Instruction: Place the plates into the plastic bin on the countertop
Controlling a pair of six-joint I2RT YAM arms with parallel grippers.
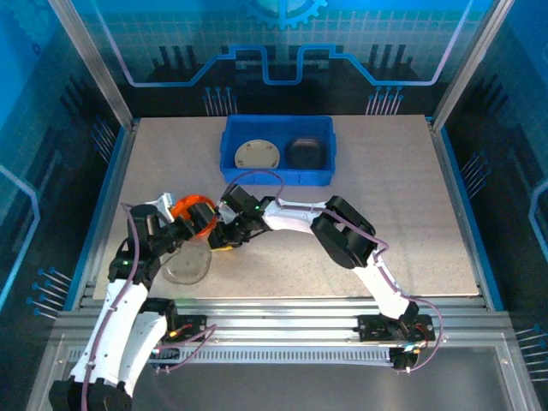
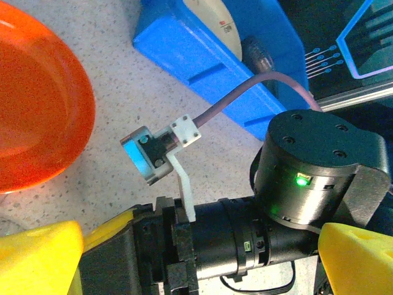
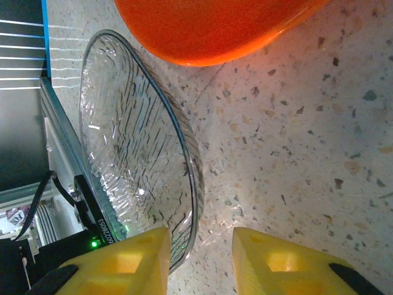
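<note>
A clear ribbed glass plate (image 3: 135, 153) lies near-left on the countertop (image 3: 295, 160), with an orange plate (image 3: 209, 31) just beyond it. The right gripper (image 3: 201, 258) is part-open at its rim. The left gripper (image 2: 199, 252) gapes wide, the right arm's wrist (image 2: 313, 172) before it.

A white printed code runs along a black unit (image 3: 103, 230) beside a green light; its digits are too small to read with certainty. The cream plate (image 2: 212, 18) in the plastic bin (image 2: 184, 55) bears an illegible red mark. A gear sign (image 1: 285, 10) stands on the back wall.
</note>
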